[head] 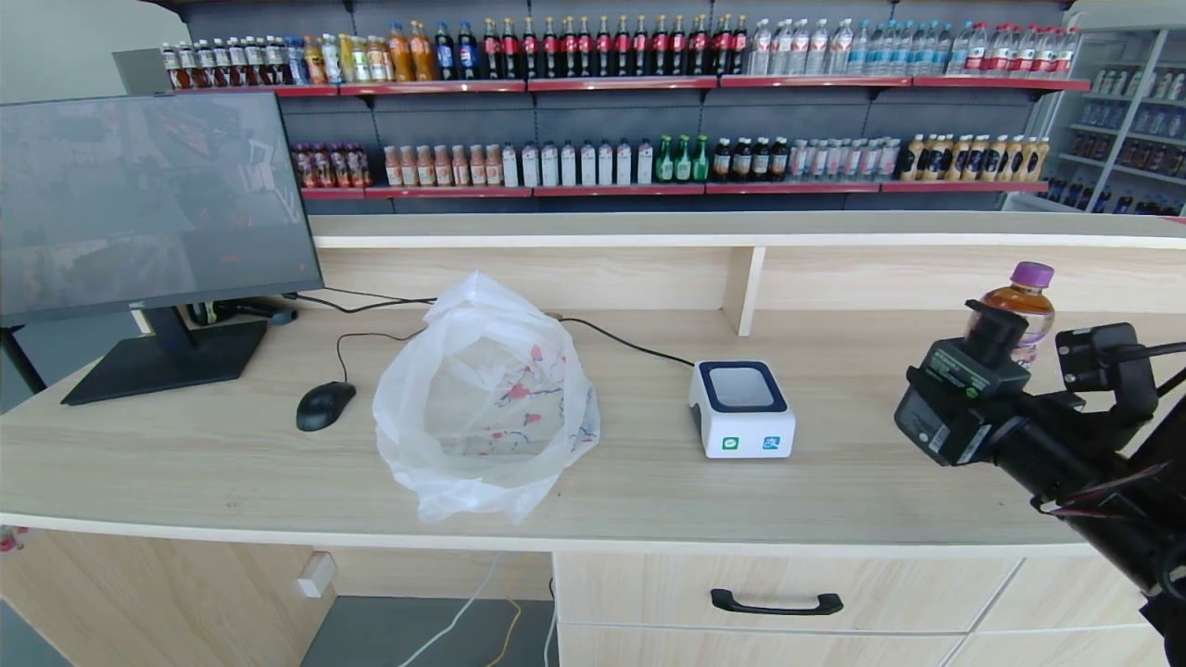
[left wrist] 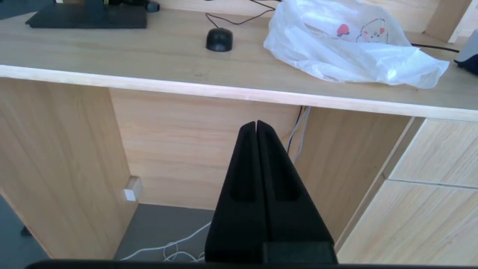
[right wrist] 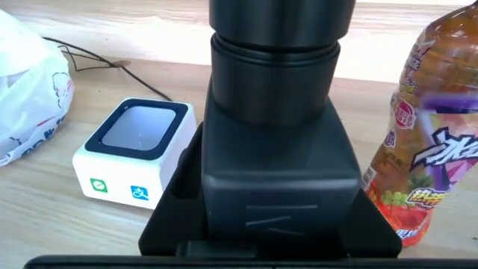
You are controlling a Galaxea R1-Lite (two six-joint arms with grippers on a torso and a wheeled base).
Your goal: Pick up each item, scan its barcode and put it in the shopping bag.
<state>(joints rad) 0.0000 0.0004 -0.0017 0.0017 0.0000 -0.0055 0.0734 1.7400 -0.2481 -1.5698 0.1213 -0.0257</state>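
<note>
My left gripper (left wrist: 256,131) is closed tight and empty, below the surface's front edge. My right gripper (head: 959,394) hangs just beside the bottle (head: 1030,301) near the right edge. It is partly open, holding a black item.

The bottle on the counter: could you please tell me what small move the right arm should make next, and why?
Probably shift the right claw to the scanner, not to the bottle: it stands upright on the counter beside the claw, which already holds a black item.

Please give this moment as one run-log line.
bottle: upright, counter right | scanner: counter middle | shopping bag: left of scanner | left gripper: shut
</note>
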